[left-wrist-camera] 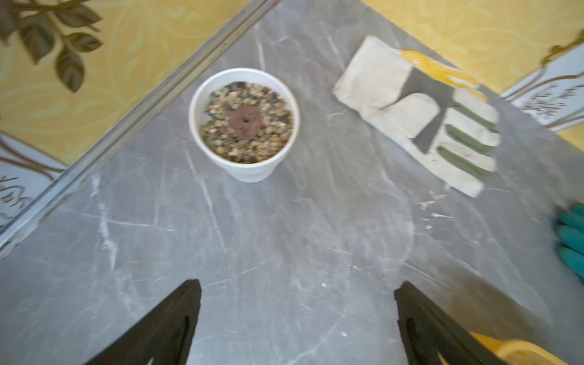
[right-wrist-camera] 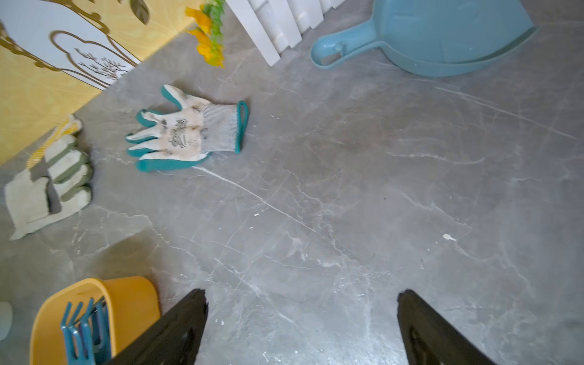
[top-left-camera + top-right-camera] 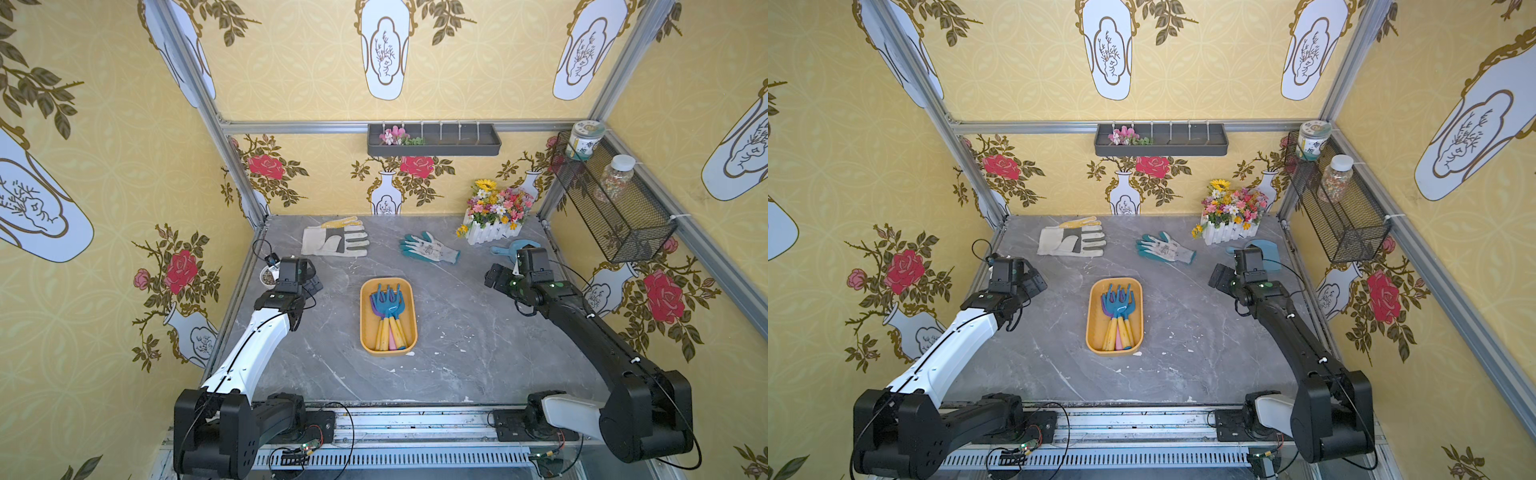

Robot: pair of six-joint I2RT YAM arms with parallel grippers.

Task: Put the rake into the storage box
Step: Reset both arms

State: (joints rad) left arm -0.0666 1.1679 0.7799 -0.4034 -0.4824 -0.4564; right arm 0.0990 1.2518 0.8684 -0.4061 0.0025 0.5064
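The left pincer (image 1: 297,284) hangs over the bare grey surface (image 1: 284,221), fingers wide apart with nothing between them. A white pot of gravel (image 1: 244,124) stands ahead of it. The right pincer (image 2: 302,292) is spread just as wide and empty (a blue dustpan (image 2: 442,38) lies ahead of it, a teal-edged glove (image 2: 189,129) off to one side). Between the two pincers sits the storage box (image 3: 409,316). The rake (image 3: 392,298) lies inside it among other hand tools (image 3: 380,332), tines pointing away from the arm bases.
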